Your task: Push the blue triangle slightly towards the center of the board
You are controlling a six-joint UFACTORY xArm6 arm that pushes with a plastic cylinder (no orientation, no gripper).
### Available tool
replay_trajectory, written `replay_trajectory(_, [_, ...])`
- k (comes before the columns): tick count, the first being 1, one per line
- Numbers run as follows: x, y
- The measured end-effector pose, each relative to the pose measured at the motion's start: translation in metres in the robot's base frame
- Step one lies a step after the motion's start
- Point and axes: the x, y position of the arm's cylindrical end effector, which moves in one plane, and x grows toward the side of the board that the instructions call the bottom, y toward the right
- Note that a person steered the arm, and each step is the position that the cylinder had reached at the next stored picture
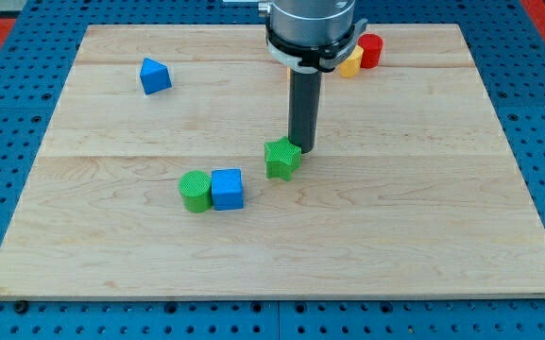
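The blue triangle lies near the board's top left corner. My tip is near the board's middle, far to the right of and below the triangle. It touches or nearly touches the right upper side of a green star-shaped block. The rod rises from the tip to the arm's mount at the view's top.
A green cylinder and a blue cube sit side by side, touching, left of and below the star. A red block and a yellow block sit at the top, partly hidden behind the arm. The wooden board lies on a blue pegboard.
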Motion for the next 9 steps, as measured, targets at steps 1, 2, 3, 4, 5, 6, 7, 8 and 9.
replay_trajectory(1, [0.0,-0.01])
replay_trajectory(2, [0.0,-0.051])
replay_trajectory(3, [0.0,-0.088])
replay_trajectory(4, [-0.016,-0.117])
replay_trajectory(5, [-0.017,-0.116])
replay_trajectory(6, [-0.017,-0.118])
replay_trajectory(7, [-0.024,-0.114])
replay_trajectory(8, [-0.091,-0.126])
replay_trajectory(9, [-0.141,-0.147])
